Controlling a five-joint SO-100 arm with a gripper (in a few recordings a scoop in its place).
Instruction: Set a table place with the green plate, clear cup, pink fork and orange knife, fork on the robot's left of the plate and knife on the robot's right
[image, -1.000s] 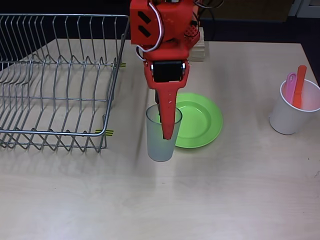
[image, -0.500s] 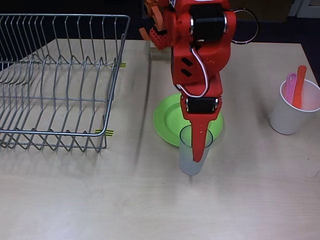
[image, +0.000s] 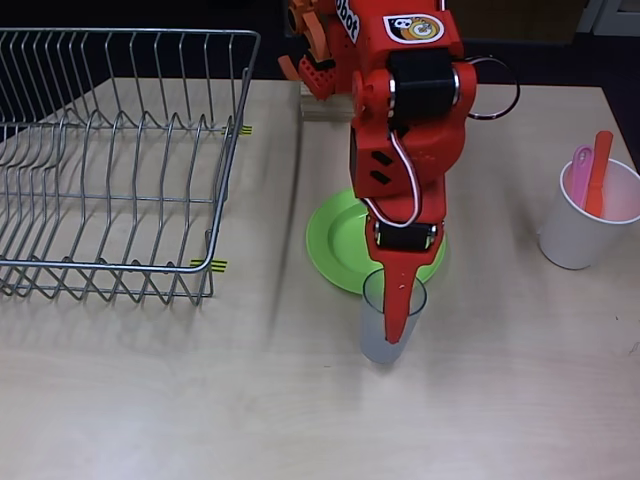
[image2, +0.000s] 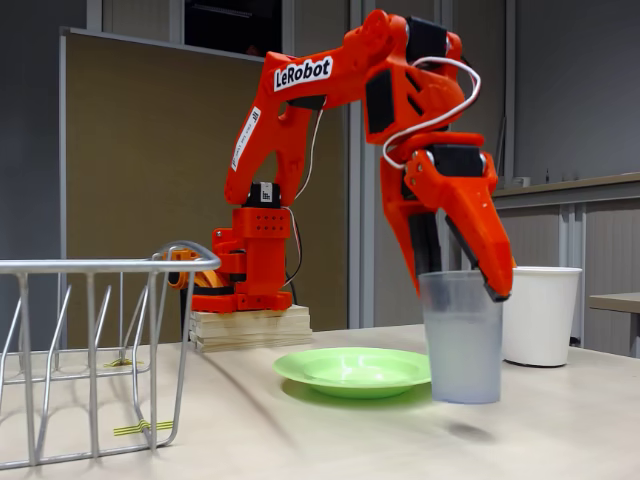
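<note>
My red gripper (image: 394, 328) (image2: 466, 282) is partly open on the clear cup (image: 378, 335) (image2: 461, 345), one finger inside it and one outside its rim. The cup hangs upright just above the table, a small shadow under it, at the near edge of the green plate (image: 338, 240) (image2: 350, 370). The plate lies flat on the table, partly under my arm in the overhead view. The pink fork (image: 581, 170) and the orange knife (image: 600, 172) stand side by side in a white cup (image: 572, 238) (image2: 540, 315) at the right.
A wire dish rack (image: 110, 160) (image2: 90, 350) takes up the left of the table. My arm's base sits on a wooden block (image2: 250, 328) at the back. Bare tabletop (image: 300, 420) runs along the near side.
My gripper has carried the clear cup to the right, from the plate's left edge to its near edge, and a little nearer in the last half second.
</note>
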